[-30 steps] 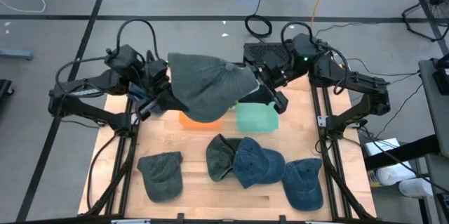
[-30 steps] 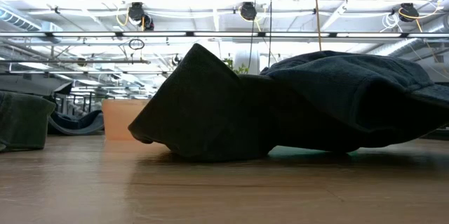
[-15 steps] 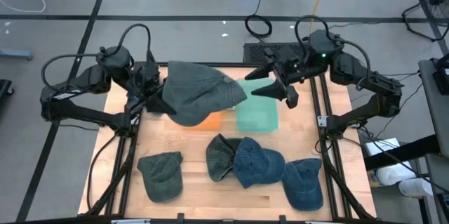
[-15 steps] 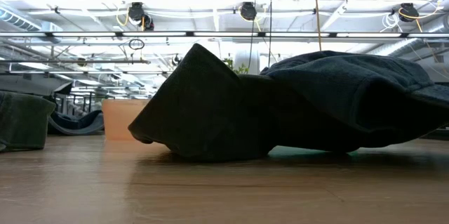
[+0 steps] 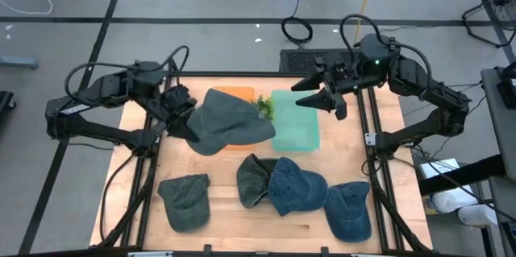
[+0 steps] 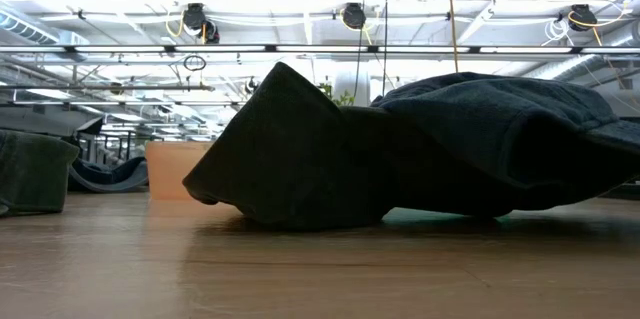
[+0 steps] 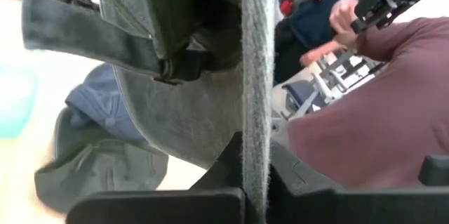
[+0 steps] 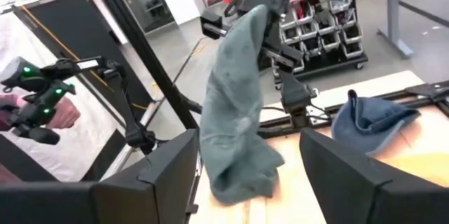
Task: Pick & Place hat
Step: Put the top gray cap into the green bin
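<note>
High view: the left gripper is clamped on the grey-green hat above the orange bin. The right gripper hangs with fingers apart. Left wrist view: the hat's back edge sits pinched between the fingers. Risk: the draped crown may snag the bin rim.

The wooden table bears five caps, an orange bin and a green bin.

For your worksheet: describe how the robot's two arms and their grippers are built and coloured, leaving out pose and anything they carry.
Both arms are dark, almost black, made of jointed tubular links with black cables looping above them. The left gripper ends in two long black fingers. The right gripper ends in two long, tapering black fingers, broad flat slabs in its wrist view. A small green light glows on the right arm.
</note>
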`<state>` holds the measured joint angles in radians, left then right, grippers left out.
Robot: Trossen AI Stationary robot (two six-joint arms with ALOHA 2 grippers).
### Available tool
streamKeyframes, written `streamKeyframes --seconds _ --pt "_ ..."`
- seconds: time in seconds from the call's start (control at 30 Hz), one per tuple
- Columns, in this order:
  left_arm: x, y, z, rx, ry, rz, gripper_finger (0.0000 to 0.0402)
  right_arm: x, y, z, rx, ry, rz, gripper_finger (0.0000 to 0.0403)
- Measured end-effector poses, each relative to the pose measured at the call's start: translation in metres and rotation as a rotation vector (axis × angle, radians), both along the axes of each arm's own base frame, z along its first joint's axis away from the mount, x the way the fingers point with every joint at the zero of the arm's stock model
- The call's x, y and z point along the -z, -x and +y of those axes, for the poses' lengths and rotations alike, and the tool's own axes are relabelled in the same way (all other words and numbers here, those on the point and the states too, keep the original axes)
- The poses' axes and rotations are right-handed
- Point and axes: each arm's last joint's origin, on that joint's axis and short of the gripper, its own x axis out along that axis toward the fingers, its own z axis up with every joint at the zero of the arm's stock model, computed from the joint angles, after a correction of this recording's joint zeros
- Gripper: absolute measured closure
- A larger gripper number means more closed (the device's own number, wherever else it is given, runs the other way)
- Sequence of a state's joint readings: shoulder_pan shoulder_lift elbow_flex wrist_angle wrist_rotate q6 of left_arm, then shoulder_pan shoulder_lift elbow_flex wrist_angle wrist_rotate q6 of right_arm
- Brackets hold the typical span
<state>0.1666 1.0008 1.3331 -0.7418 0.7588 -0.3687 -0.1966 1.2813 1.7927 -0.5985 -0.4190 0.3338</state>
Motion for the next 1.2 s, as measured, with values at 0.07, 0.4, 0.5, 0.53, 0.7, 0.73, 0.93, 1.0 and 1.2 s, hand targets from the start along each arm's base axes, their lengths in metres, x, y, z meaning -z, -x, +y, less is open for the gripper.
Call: streamKeyframes --seconds 0.07,0.4,0.5,0.53,0.7,0.73,0.93,1.0,1.2 --pt "0.0 0.0 0.0 -0.006 0.003 0.008 0.0393 0.002 0.001 0.0 0.016 -0.008 0.021 0.0161" --pt "0.012 -0.028 -0.003 -0.029 -0.025 0.06 0.0393 0.008 -0.007 -0.003 0.062 -0.054 0.069 0.016" --pt "0.014 -0.04 -0.005 -0.01 -0.034 0.038 0.0393 0.012 -0.009 -0.003 0.063 -0.071 0.105 0.016" --pt "0.014 -0.043 -0.005 -0.006 -0.036 0.03 0.0393 0.014 -0.011 -0.004 0.064 -0.074 0.12 0.016" --pt "0.015 -0.056 -0.006 -0.015 -0.059 -0.014 0.0393 0.021 -0.015 -0.004 0.063 -0.094 0.181 0.016" --pt "0.015 -0.058 -0.006 -0.021 -0.065 -0.022 0.0393 0.023 -0.017 -0.003 0.057 -0.095 0.188 0.016" --pt "0.011 -0.062 -0.004 -0.057 -0.112 -0.09 0.0393 0.028 -0.026 0.004 0.024 -0.097 0.222 0.016" --pt "0.011 -0.063 -0.004 -0.061 -0.114 -0.103 0.0393 0.03 -0.027 0.006 0.016 -0.098 0.234 0.016" --pt "0.011 -0.063 -0.003 -0.078 -0.125 -0.105 0.0393 0.034 -0.039 0.013 -0.017 -0.09 0.225 0.016"
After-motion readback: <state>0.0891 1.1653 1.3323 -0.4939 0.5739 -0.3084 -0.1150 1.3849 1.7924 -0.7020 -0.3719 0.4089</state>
